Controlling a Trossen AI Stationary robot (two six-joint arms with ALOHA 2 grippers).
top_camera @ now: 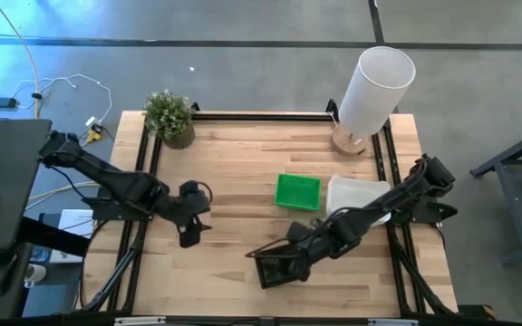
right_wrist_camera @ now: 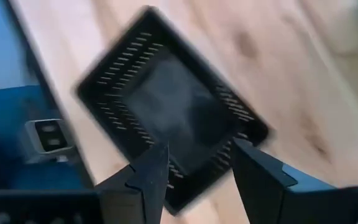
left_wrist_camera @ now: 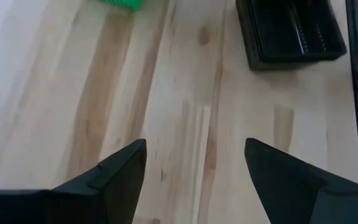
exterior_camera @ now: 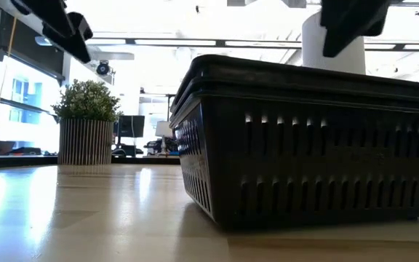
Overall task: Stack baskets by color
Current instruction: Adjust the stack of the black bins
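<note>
A black basket rests flat on the wood near the table's near edge; in the low view a second rim shows just under its top rim. My right gripper hangs open above it, clear of it. A green basket and a white basket sit side by side on the table's right half; my right arm crosses over the white one. My left gripper is open over bare wood at the table's left, nothing between its fingers.
A tall white cylinder on a round wooden foot stands at the far right corner. A small potted plant stands at the far left corner. Black frame rails run along the table's sides. Bare wood lies between my left gripper and the baskets.
</note>
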